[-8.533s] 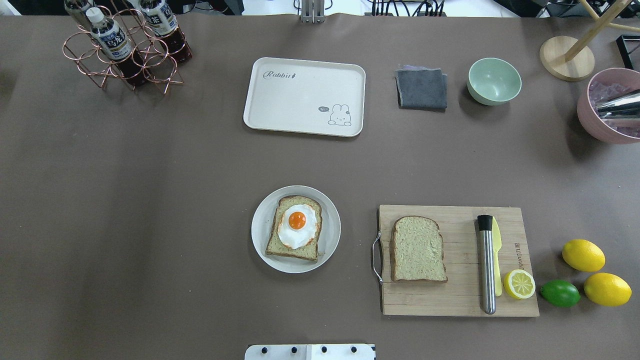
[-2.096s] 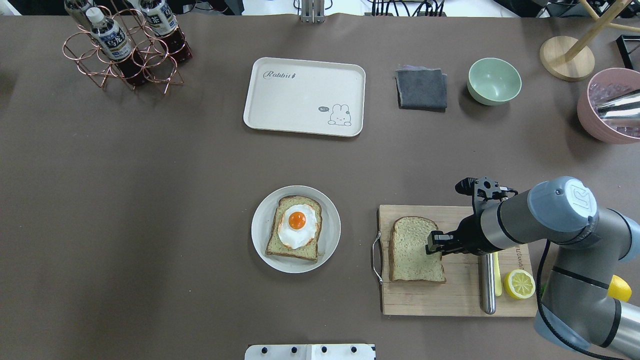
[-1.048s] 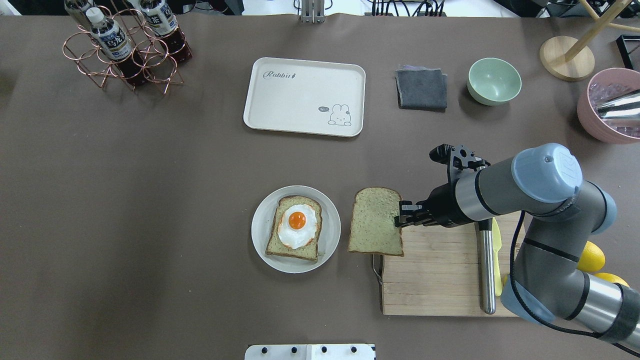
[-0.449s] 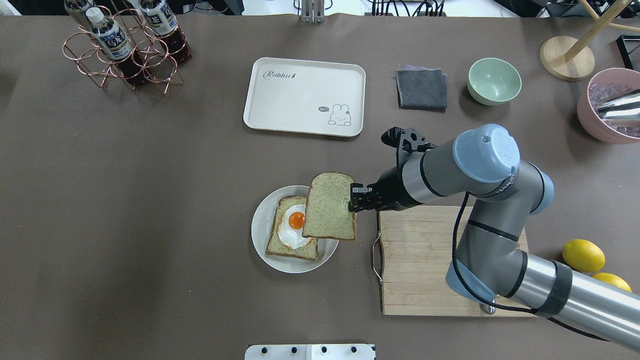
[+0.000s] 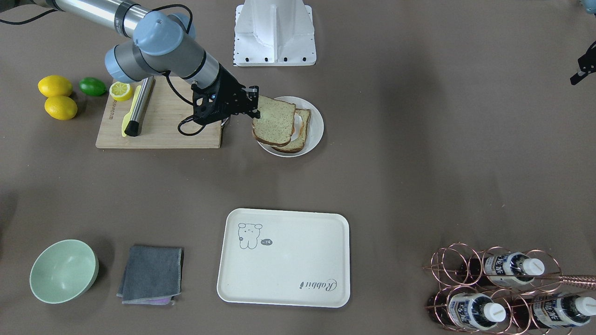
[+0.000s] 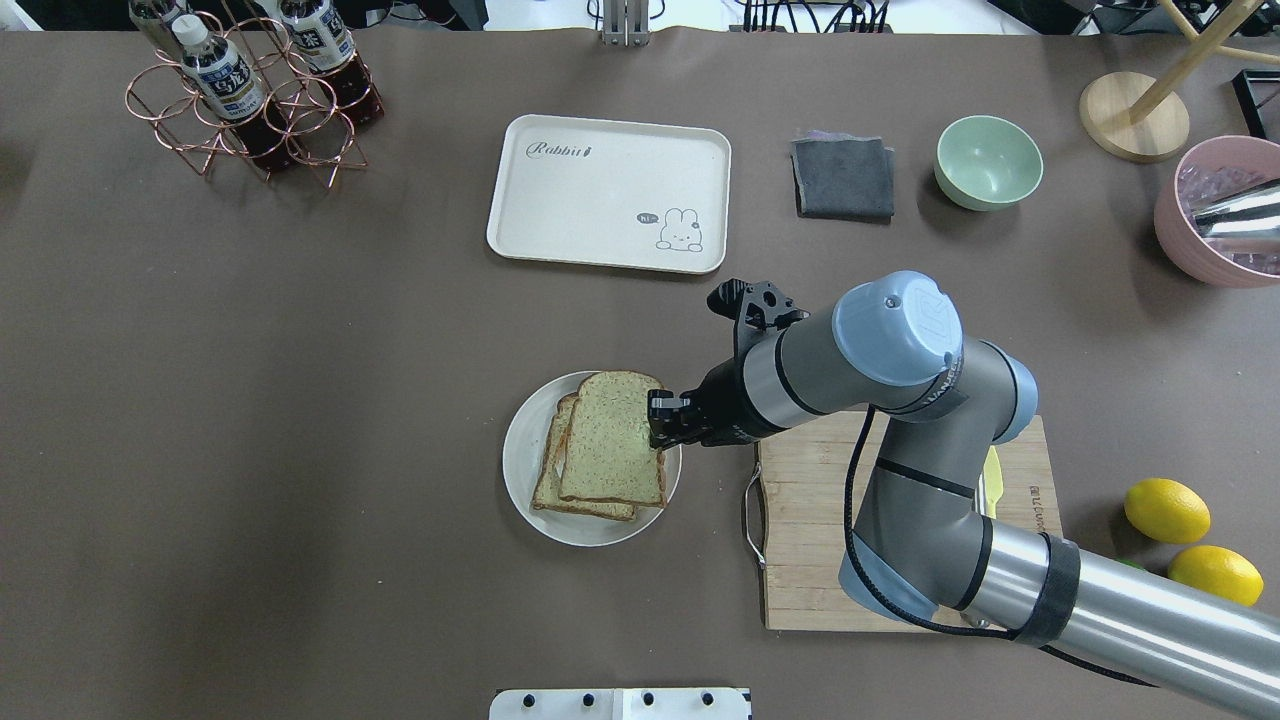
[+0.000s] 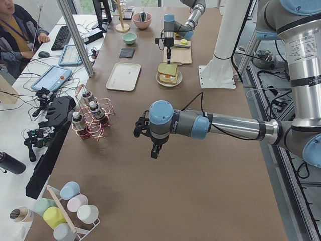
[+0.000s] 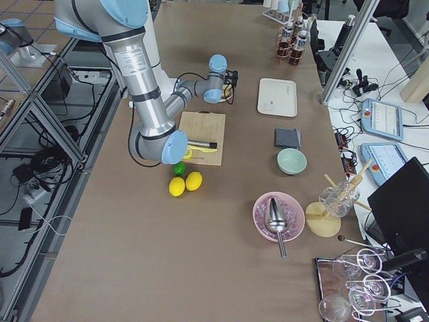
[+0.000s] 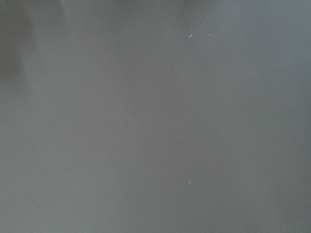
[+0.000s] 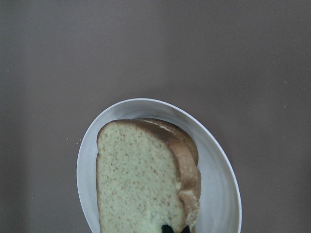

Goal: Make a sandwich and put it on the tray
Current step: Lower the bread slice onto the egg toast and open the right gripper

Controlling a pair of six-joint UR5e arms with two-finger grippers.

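Observation:
My right gripper [image 6: 660,420] is shut on the right edge of a slice of wholegrain bread [image 6: 610,440]. It holds the slice over the round white plate [image 6: 520,470], on top of the second slice [image 6: 548,478] and shifted a little to the right. The egg is nearly hidden; a white sliver [image 5: 297,125] shows in the front-facing view. The right wrist view shows the held slice [image 10: 138,184] and the plate [image 10: 218,179]. The cream tray [image 6: 608,193] lies bare farther out on the table. My left gripper [image 7: 154,149] hangs over bare table far to the left; I cannot tell whether it is open.
The wooden cutting board [image 6: 810,560] lies right of the plate, partly under my right arm, with a steel muddler [image 5: 139,104] and a lemon half [image 5: 121,90]. Lemons [image 6: 1165,510], a grey cloth [image 6: 843,178], a green bowl [image 6: 988,160] and a bottle rack [image 6: 240,90] stand around.
My right gripper took the slice off the cutting board and carried it left over the plate. The slice has come down over the egg, which is now covered.

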